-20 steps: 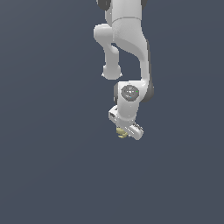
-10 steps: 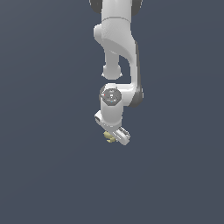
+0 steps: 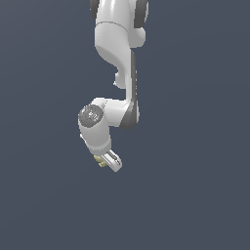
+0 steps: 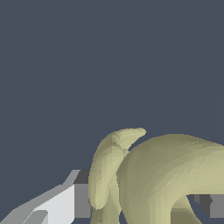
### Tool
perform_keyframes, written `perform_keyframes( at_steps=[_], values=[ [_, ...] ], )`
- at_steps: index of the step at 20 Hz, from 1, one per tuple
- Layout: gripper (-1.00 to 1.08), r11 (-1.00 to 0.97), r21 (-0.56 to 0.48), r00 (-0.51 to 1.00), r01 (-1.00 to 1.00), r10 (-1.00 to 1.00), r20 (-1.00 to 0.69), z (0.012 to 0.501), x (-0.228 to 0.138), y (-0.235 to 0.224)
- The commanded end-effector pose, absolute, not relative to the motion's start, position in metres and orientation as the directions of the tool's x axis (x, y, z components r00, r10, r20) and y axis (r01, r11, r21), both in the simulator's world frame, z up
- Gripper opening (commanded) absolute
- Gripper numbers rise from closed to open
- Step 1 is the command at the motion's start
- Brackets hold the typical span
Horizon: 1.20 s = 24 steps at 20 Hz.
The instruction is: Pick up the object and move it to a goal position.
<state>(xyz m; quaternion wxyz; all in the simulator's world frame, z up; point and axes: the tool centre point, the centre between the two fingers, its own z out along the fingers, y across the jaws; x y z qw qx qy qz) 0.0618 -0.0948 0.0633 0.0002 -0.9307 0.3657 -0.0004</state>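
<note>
The arm point(image 3: 114, 58) is smooth, glossy white plastic with rounded, tubular links and dark grey bands at the joints. One joint cap facing the exterior camera is a flat grey disc with faint markings. Everything behind it is a flat, even slate-blue field with no texture or edge to be seen.

The gripper point(image 3: 108, 159) hangs at the arm's lower end, tilted toward the exterior view's right — a small white block with grey faces. Just beside it, on the exterior view's left, a speck of pale yellow shows: the object point(image 3: 100, 161), tucked against the gripper and far smaller than it.

In the wrist view the object point(image 4: 166, 179) fills much of the picture, close to the lens. It is a matte, pale yellow-tan lump with a faceted, low-polygon surface. Its form is irregular and curled: one broad, rounded lobe arches over a hollow, and a narrower, horn-like lobe beside it rises to a blunt tip. Shading is soft, darker in the fold between the lobes.

One finger point(image 4: 65, 203) shows as a flat white-and-grey wedge touching the narrow lobe; a grey patch of another part sits at the far side of the broad lobe. The fingers pinch the object between them.
</note>
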Motion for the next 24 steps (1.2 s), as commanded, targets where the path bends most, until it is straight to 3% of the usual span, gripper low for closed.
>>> perform_keyframes(
  at_steps=[1,12,24],
  values=[
    [-1.0,-0.734,-0.001,0.734,-0.68,-0.68,0.0,0.066,0.072,-0.116],
    [-1.0,-0.734,0.0,0.734,-0.68,-0.68,0.0,0.075,0.106,-0.185],
    [-1.0,-0.733,0.0,0.733,-0.68,-0.68,0.0,0.081,0.13,-0.231]
  ],
)
